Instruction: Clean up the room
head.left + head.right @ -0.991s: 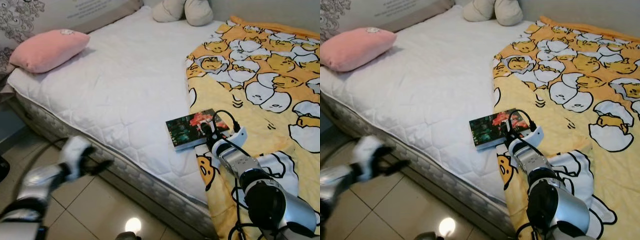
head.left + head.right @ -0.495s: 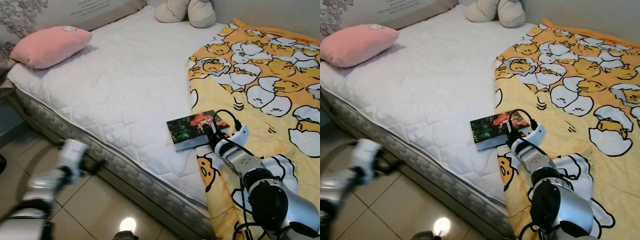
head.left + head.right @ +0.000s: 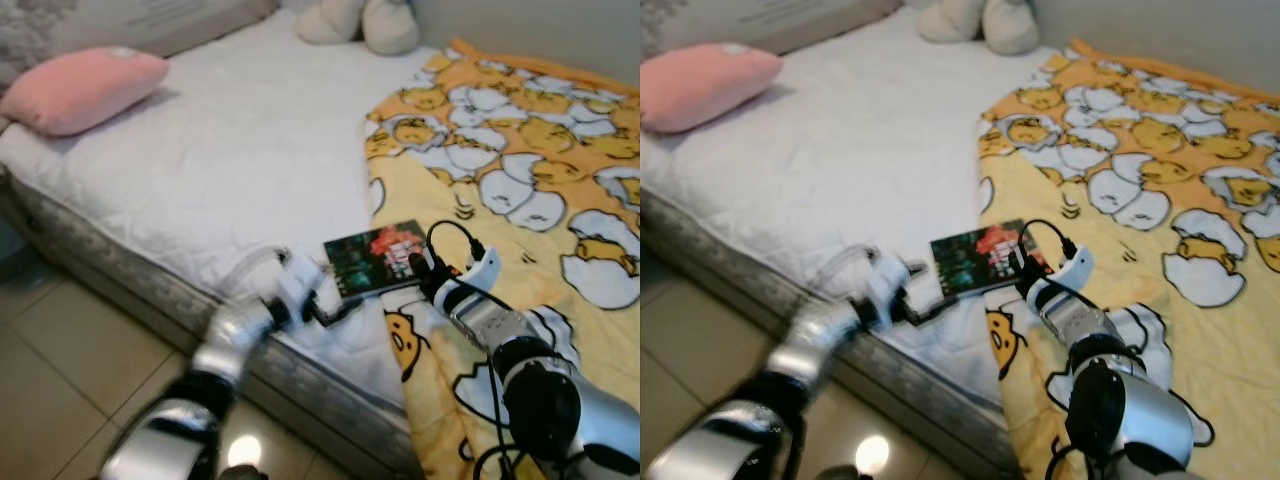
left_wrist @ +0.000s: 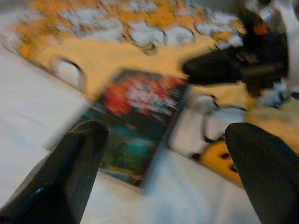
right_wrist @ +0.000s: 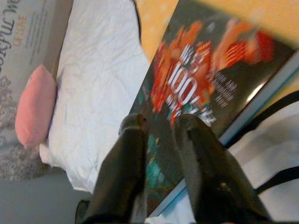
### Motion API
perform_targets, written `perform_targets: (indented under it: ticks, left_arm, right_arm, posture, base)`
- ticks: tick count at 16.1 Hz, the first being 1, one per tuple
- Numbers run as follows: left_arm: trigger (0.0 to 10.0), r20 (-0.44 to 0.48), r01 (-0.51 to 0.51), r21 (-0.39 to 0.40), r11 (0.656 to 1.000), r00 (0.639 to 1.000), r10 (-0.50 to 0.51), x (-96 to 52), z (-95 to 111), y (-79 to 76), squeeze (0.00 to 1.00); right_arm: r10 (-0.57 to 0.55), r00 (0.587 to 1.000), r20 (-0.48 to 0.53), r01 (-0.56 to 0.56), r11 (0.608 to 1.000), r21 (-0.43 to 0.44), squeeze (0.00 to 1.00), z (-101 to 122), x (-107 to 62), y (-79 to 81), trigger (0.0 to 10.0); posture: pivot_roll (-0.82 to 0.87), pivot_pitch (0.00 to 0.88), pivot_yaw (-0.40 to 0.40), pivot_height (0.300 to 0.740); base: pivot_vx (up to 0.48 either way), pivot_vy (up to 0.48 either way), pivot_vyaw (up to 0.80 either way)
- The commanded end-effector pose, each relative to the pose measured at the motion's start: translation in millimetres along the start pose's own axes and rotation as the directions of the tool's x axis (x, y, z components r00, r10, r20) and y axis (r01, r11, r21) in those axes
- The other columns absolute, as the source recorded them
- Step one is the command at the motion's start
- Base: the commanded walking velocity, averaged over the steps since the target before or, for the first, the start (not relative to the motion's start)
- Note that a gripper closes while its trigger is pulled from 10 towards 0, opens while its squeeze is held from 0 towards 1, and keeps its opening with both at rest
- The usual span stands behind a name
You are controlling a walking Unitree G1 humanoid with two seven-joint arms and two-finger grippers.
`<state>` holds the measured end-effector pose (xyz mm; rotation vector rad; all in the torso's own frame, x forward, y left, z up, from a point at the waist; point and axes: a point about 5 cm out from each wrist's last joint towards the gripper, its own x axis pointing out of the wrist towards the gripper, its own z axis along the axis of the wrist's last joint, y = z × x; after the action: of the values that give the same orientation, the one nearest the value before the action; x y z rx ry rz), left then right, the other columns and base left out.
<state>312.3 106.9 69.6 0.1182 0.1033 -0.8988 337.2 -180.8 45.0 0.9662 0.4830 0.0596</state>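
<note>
While my head camera looks down at the bed point(image 3: 200, 180), I count one book point(image 3: 375, 258), one pink pillow point(image 3: 80, 88), two cream cushions point(image 3: 362, 20) at the far end and one blanket point(image 3: 520, 180). That book is a flat, glossy rectangle with a dark teal and red cover, lying on the white quilted mattress near the bed's front edge, its far side resting against the soft yellow blanket printed with egg characters. My right gripper point(image 5: 161, 126) sits over the cover with its jaws only narrowly parted, fingertips at the printing, holding nothing that I can see. My left gripper point(image 3: 335, 310), blurred, is just beside the book's near corner; in its wrist view the jaws stand wide apart with the book between them, not touching. Pale glossy tiles point(image 3: 70, 360) cover the floor beside the bed.
</note>
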Motion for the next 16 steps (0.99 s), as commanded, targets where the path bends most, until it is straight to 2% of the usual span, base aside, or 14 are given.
perform_targets:
  ticks: [1,2,3,5,6,7,9,12,15,16]
  left_arm:
    - [10.0,0.017,0.002,-0.013,1.000,1.000,-0.002,-10.3,1.7,4.9,0.00]
    - [10.0,0.034,0.024,0.003,1.000,0.999,-0.024,-24.9,8.3,8.9,0.00]
    - [10.0,0.011,0.064,0.029,0.998,0.998,-0.064,-40.9,9.1,9.4,0.00]
    - [10.0,-0.021,0.079,0.031,0.996,0.997,-0.078,-62.8,9.8,12.0,0.00]
    - [10.0,-0.028,0.080,0.013,0.997,0.996,-0.079,-67.7,10.0,11.8,0.00]
    - [10.0,-0.032,0.074,-0.017,0.997,0.997,-0.074,-70.7,10.9,10.4,0.00]
    - [10.0,-0.036,0.061,-0.034,0.998,0.997,-0.062,-55.5,10.5,3.9,0.00]
    - [10.0,-0.040,0.081,-0.055,0.995,0.996,-0.084,-48.0,8.6,-5.2,0.00]
    - [10.0,-0.058,0.074,-0.064,0.995,0.995,-0.078,-54.5,5.5,-5.5,0.00]
    - [10.0,-0.062,0.064,-0.070,0.996,0.996,-0.068,-59.5,4.4,-3.9,0.00]
  right_arm:
    - [0.002,1.000,0.000,-0.002,1.000,-0.013,0.00,3.4,-0.1,1.2,0.0]
    - [0.005,1.000,0.003,-0.005,1.000,-0.011,0.00,4.1,-0.2,1.4,0.0]
    - [0.004,1.000,0.005,-0.004,1.000,-0.010,0.00,4.6,-0.5,0.9,0.0]
    - [0.002,1.000,0.007,-0.002,1.000,-0.006,0.00,4.4,-1.2,-0.8,0.0]
    - [0.001,1.000,0.009,-0.001,1.000,-0.001,0.00,4.0,-1.6,-1.6,0.0]
    - [0.000,1.000,0.010,0.000,1.000,0.005,0.00,3.2,-2.0,-2.7,0.0]
    - [-0.003,1.000,-0.003,0.003,1.000,0.006,0.00,-1.8,-1.6,-3.5,0.0]
    - [0.017,1.000,0.005,-0.017,1.000,0.026,0.00,-1.4,-0.9,-1.1,0.0]
    - [0.036,0.999,0.022,-0.037,0.998,0.057,0.00,5.1,-2.4,-0.8,0.0]
    - [0.057,0.997,0.047,-0.062,0.994,0.094,0.00,11.6,-4.5,-1.4,0.0]
  posture:
    - [0.07,0.000,-0.019,0.740]
    - [0.07,0.000,-0.016,0.740]
    - [0.08,0.000,-0.008,0.740]
    - [0.09,0.000,0.002,0.740]
    - [0.09,0.000,0.005,0.740]
    - [0.09,0.000,0.006,0.740]
    - [0.10,0.000,0.009,0.740]
    - [0.10,0.000,0.010,0.740]
    - [0.10,0.000,0.014,0.740]
    - [0.10,0.000,0.019,0.740]
  base:
    - [0.000,0.000,0.00]
    - [0.000,0.000,0.00]
    - [0.000,0.000,0.00]
    - [0.000,0.000,0.00]
    - [0.000,0.000,0.00]
    - [0.000,0.000,0.00]
    - [0.000,0.000,0.00]
    - [0.000,0.000,0.00]
    - [0.000,0.000,0.00]
    - [0.000,0.000,0.00]
